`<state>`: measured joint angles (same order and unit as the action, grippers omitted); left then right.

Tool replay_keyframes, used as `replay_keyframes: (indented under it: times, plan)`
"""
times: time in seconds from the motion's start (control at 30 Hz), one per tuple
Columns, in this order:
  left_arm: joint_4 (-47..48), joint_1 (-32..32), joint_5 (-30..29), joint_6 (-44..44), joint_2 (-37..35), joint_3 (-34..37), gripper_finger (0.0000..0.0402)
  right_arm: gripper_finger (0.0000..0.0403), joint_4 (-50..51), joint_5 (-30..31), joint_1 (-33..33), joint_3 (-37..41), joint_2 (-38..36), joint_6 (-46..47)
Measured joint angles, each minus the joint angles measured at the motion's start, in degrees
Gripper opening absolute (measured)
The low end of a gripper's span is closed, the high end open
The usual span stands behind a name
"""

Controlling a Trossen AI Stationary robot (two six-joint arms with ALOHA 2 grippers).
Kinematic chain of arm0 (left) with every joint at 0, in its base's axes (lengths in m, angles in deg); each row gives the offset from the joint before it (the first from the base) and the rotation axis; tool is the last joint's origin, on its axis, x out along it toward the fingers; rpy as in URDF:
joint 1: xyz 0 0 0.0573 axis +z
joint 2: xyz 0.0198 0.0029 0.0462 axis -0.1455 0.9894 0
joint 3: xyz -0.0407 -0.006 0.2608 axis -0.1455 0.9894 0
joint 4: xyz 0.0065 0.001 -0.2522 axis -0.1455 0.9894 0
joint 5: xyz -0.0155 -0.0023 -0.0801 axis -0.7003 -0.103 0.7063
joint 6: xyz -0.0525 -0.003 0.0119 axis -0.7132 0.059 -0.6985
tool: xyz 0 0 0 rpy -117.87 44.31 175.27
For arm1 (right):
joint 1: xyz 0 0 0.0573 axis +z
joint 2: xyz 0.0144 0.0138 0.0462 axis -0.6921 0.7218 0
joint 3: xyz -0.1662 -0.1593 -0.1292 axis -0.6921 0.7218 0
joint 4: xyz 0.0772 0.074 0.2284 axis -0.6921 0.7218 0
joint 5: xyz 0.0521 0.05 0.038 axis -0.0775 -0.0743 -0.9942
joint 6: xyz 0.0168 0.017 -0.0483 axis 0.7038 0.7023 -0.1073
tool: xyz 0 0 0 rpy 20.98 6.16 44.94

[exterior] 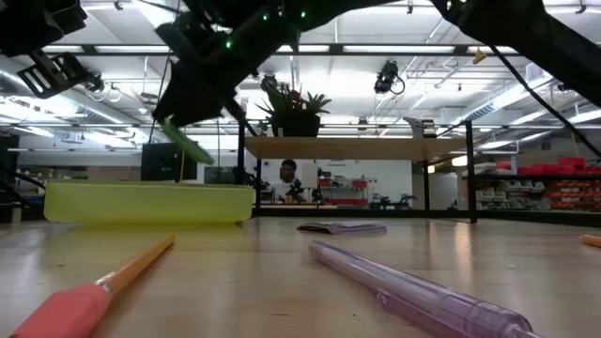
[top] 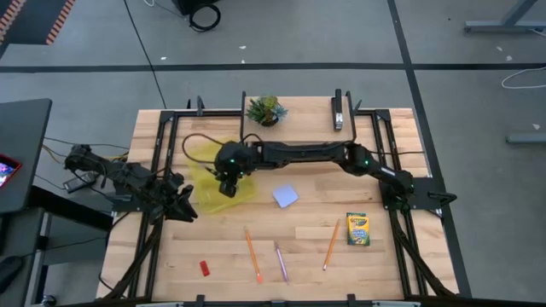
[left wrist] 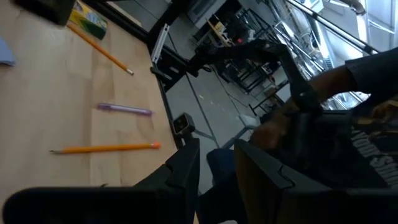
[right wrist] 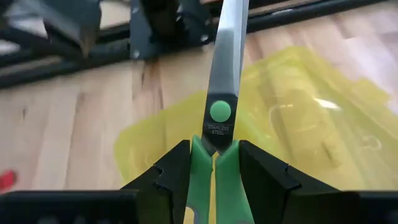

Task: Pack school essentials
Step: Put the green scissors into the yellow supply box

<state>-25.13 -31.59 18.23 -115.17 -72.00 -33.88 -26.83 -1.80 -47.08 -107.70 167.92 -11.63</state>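
Observation:
My right gripper [right wrist: 214, 177] reaches across the table and is shut on the green-handled scissors [right wrist: 219, 112], above the open yellow translucent case [top: 215, 177] that lies flat on the table. In the low view the scissors [exterior: 188, 145] hang slanted over the case [exterior: 150, 202]. The pale blue notepad [top: 286, 196], crayon box [top: 358, 228], two orange pencils [top: 252, 253] [top: 331, 245], purple pen [top: 281, 261] and red eraser [top: 205, 268] lie on the wood. My left gripper [top: 183, 207] waits at the table's left side, slightly open and empty. My right gripper pinches the scissors by their green handle part just behind the pivot [right wrist: 214, 165], one finger [right wrist: 171, 171] on each side. The closed blades [right wrist: 227, 56] run on past the fingertips, along the fingers. The scissors are lifted clear, slanting down over the yellow case.
A small potted plant [top: 266, 109] and a black stapler [top: 339, 111] stand at the far edge. A black frame rail [top: 375, 136] runs round the table. A person [left wrist: 360, 112] shows beyond the table's near edge in the left wrist view.

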Motion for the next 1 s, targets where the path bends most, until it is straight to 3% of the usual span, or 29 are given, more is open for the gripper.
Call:
replay_keyframes:
  times: [0.6, 1.0]
  plan:
    - [0.0, -0.1, -1.3, 0.0, 0.0, 0.0, 0.0101, 0.0138, -0.4, -3.5, 0.5, 8.7, 0.8, -25.9]
    - [0.0, -0.1, -1.3, -0.5, 0.0, 0.0, 0.0095, 0.0138, -0.1, -3.8, 0.6, 11.0, 0.8, -28.9]
